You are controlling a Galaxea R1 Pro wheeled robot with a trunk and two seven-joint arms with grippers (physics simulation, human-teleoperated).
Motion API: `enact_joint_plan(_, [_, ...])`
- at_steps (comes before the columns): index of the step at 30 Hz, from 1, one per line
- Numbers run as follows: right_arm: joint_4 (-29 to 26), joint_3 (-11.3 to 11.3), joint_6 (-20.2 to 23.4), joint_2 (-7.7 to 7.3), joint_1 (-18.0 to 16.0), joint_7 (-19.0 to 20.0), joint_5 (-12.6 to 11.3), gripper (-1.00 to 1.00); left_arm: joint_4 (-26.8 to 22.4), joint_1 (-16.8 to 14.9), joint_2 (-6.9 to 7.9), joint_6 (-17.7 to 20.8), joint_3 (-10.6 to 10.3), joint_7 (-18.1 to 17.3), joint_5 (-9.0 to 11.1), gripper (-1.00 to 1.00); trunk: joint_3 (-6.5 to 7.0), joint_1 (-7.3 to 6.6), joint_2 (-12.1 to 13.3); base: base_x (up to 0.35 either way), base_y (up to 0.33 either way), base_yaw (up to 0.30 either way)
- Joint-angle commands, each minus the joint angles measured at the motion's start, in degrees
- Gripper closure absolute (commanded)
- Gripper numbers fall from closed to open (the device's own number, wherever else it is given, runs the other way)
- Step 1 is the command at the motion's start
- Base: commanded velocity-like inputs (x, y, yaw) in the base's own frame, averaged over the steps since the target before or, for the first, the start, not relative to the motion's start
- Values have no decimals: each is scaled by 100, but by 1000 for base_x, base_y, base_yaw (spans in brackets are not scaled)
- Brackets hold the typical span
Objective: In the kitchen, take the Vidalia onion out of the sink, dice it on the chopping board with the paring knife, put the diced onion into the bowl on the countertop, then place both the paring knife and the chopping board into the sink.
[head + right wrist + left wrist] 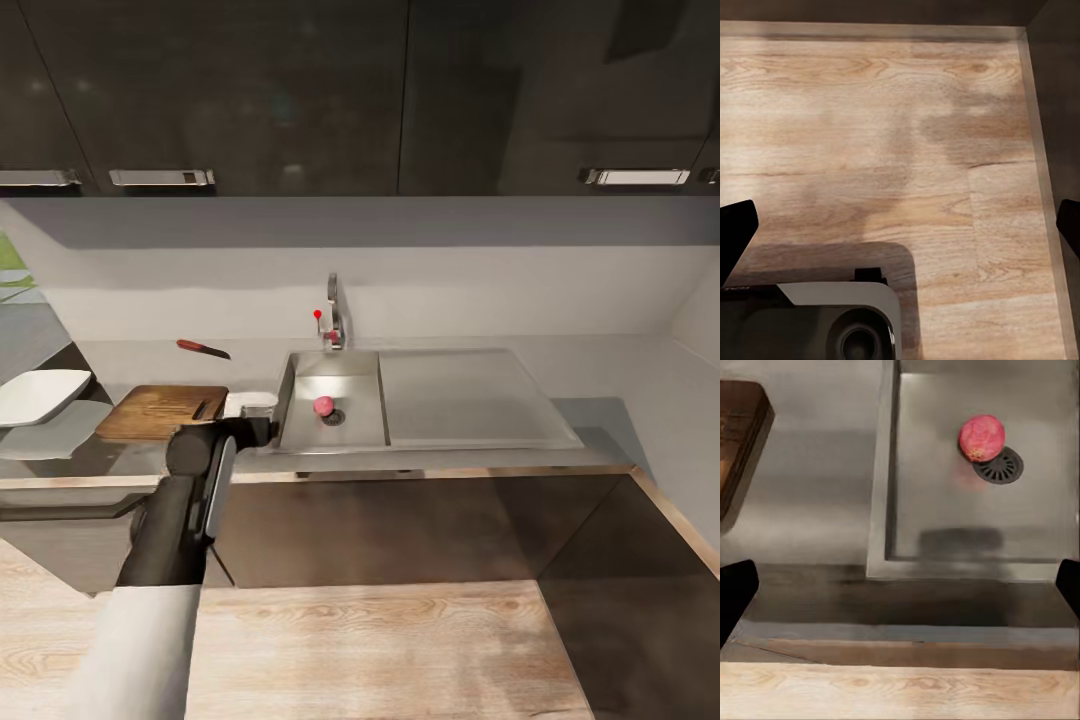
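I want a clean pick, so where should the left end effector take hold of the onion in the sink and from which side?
Grip the Vidalia onion across its round middle, coming straight down from above. It sits low on the sink floor, touching the drain, so the basin walls would likely hinder a sideways approach.

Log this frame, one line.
phase: reach | left end effector: open, short of grey steel sink | round pinkish-red onion: beside drain | right end effector: open, over floor
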Motion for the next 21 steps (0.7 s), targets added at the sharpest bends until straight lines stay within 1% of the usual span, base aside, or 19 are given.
enact_joint_plan(1, [3,11,-11,-1,-2,-26,8,-100,72,-144,-8,35,5,3,-10,-100,-11,3,-11,0,0,0])
enact_joint_plan(3, [9,10,-11,-1,-3,-26,6,-100,444,-621,-17,58,5,5,1,-100,-11,3,-11,0,0,0])
enact_joint_plan(5, [11,10,-11,-1,-3,-26,5,-100,676,-823,-22,66,5,6,5,-100,-11,3,-11,0,0,0])
enact_joint_plan(7, [13,10,-11,-1,-4,-26,2,-100,882,-948,-26,75,-2,5,7,-100,-11,3,-11,0,0,0])
enact_joint_plan(11, [13,9,-11,-1,-3,-19,-4,-100,1106,-1017,-15,77,-23,-12,0,-100,-11,3,-11,0,0,0])
enact_joint_plan(15, [25,10,-11,-1,-2,-19,-9,-100,1155,-1032,15,75,-99,-18,-6,-100,-11,3,-11,0,0,0])
enact_joint_plan(21, [143,10,-11,-10,-2,-17,-10,-100,1220,-1021,29,58,-107,4,-24,-100,-11,3,-11,0,-2,0])
